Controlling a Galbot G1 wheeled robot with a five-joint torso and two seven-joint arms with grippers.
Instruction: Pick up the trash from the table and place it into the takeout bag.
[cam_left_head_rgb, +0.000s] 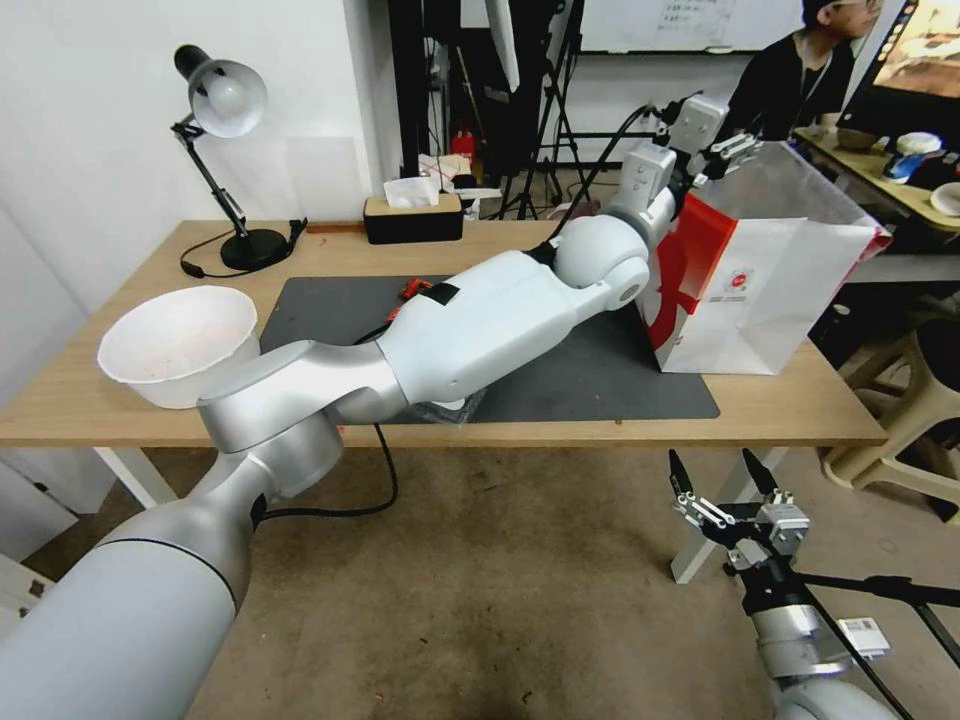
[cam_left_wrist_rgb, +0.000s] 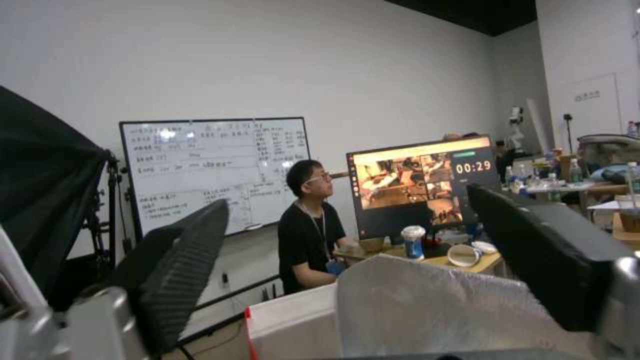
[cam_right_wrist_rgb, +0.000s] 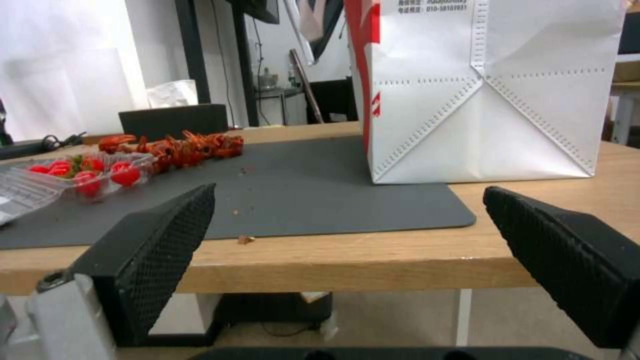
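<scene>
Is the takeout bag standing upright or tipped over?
Upright: the takeout bag stands on its base on the table, mouth up, under the left gripper.

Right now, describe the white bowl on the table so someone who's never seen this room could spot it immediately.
Start at the long light-wood table with the dark grey mat. Go to the robot's left end, off the mat, in front of the black desk lamp. The bowl is a wide, deep white one with faint reddish smears inside, standing alone, far from the takeout bag at the other end.
</scene>
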